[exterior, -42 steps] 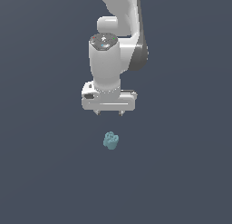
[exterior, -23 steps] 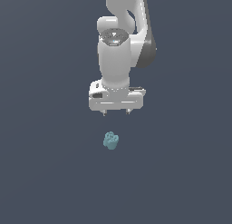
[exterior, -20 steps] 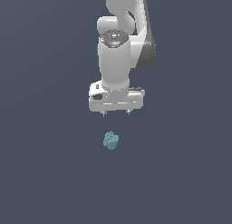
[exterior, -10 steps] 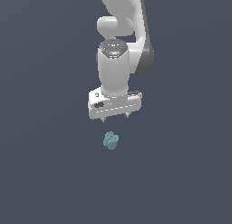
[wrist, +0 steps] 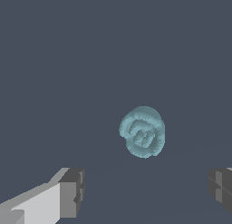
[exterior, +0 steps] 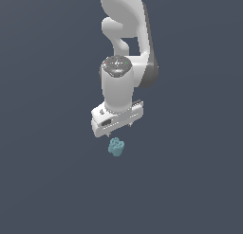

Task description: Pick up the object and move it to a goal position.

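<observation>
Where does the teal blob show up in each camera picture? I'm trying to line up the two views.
Exterior view: the teal blob lies on the dark floor just below the white gripper, near the picture's centre.
Wrist view: the blob sits right of centre, beyond the two grey fingertips.
Shared landmark: the gripper, open, close by the blob.

Simulated scene, featureless dark grey ground (exterior: 47,181), flat rendering
</observation>
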{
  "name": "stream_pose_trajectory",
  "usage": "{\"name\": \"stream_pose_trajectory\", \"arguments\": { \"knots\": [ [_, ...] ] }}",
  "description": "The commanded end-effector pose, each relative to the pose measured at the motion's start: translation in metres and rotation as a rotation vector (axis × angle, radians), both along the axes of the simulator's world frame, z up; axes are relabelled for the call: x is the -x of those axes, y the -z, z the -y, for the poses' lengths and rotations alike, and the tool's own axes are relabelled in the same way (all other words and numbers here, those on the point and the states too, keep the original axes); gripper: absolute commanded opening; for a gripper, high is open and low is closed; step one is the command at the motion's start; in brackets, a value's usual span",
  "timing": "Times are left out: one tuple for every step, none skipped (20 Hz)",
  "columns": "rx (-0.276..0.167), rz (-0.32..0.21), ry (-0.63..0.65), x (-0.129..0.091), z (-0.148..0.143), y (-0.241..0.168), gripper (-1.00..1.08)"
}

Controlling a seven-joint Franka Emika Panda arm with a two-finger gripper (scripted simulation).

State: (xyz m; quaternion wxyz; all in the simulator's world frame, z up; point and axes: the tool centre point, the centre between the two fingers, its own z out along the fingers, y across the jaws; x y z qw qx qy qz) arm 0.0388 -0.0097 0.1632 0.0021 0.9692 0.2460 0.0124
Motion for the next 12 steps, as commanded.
{"name": "stream_pose_trajectory", "arguments": {
  "knots": [
    [0.003, -0.004, -0.07, -0.004, 0.002, 0.007, 1.0],
    [0.004, -0.005, -0.097, -0.005, 0.003, 0.01, 1.0],
    [0.005, -0.007, -0.124, -0.006, 0.003, 0.013, 1.0],
    [0.006, -0.008, -0.151, -0.007, 0.004, 0.016, 1.0],
    [0.007, -0.01, -0.178, -0.009, 0.005, 0.019, 1.0],
    [0.007, -0.011, -0.205, -0.01, 0.006, 0.022, 1.0],
    [0.008, -0.013, -0.232, -0.011, 0.006, 0.025, 1.0],
    [0.008, -0.014, -0.257, -0.012, 0.007, 0.028, 1.0],
    [0.008, -0.015, -0.281, -0.013, 0.008, 0.031, 1.0],
    [0.009, -0.016, -0.304, -0.014, 0.008, 0.033, 1.0],
    [0.009, -0.017, -0.325, -0.015, 0.009, 0.036, 1.0],
    [0.009, -0.018, -0.345, -0.016, 0.01, 0.038, 1.0]
  ]
}}
